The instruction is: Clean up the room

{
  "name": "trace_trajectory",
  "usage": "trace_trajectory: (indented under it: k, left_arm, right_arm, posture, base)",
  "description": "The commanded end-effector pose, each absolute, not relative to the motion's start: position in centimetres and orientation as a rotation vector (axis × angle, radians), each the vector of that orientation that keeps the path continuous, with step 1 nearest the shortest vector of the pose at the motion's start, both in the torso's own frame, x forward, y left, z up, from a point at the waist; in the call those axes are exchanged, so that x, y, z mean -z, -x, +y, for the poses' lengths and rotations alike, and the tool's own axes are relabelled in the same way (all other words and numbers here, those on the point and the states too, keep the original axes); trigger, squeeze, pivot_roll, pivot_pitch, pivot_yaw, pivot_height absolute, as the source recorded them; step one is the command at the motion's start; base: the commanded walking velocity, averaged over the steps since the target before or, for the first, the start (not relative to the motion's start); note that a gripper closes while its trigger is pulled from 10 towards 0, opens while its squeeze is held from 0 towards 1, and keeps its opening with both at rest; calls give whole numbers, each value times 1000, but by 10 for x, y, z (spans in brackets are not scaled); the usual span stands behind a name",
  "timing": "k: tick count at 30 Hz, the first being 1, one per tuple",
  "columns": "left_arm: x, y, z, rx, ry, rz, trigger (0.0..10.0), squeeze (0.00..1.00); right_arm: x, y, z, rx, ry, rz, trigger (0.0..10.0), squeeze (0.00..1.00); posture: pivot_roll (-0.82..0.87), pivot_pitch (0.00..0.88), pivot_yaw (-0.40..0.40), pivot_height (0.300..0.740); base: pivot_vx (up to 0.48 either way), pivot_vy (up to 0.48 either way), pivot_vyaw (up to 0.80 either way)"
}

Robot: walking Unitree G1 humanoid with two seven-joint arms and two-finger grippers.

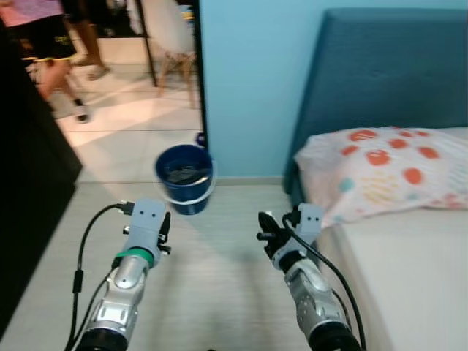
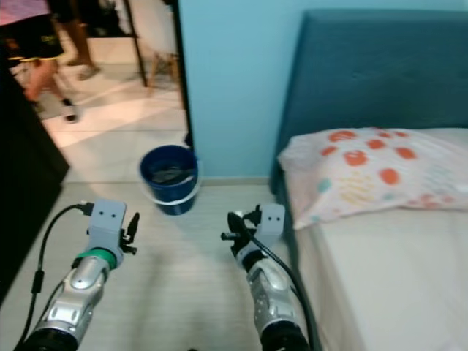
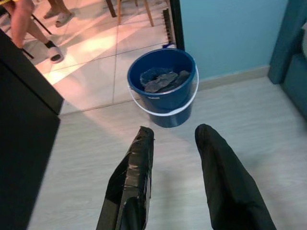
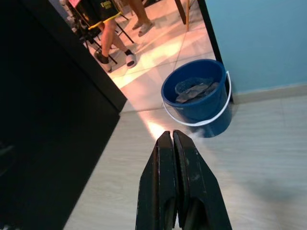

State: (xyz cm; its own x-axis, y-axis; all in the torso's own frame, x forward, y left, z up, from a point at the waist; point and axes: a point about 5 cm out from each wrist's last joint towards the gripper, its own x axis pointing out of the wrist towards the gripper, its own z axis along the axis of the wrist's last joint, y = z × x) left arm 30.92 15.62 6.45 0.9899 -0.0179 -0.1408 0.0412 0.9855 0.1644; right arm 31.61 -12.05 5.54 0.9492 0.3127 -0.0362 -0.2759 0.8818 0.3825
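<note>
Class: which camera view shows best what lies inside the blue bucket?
The left wrist view: it looks down into the blue bucket, showing dark crumpled material inside. The right wrist view shows this less steeply; both eye views show the bucket smaller and blurrier.

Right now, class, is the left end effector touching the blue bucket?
Apart. The left wrist view shows bare floor between the left end effector and the blue bucket.
</note>
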Motion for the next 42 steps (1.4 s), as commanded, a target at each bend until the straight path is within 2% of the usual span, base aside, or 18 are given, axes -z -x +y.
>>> trace_trajectory:
  k: [1,12,42]
  left_arm:
    - [-62,-309,157,30,-162,146,10000,0]
    - [-68,-312,152,65,-102,118,10000,0]
    - [-73,-316,154,78,-82,94,10000,0]
  right_arm:
    - [-54,-315,-120,-305,-394,107,10000,0]
    - [-55,-318,-122,-283,-413,109,10000,0]
    - [-59,-323,-124,-297,-386,109,10000,0]
  posture:
    - [50,0,77,740]
    - [50,0,79,740]
    - [58,0,79,740]
  base:
    - [0,0,631]
    - [26,0,0]
    - [383,0,0]
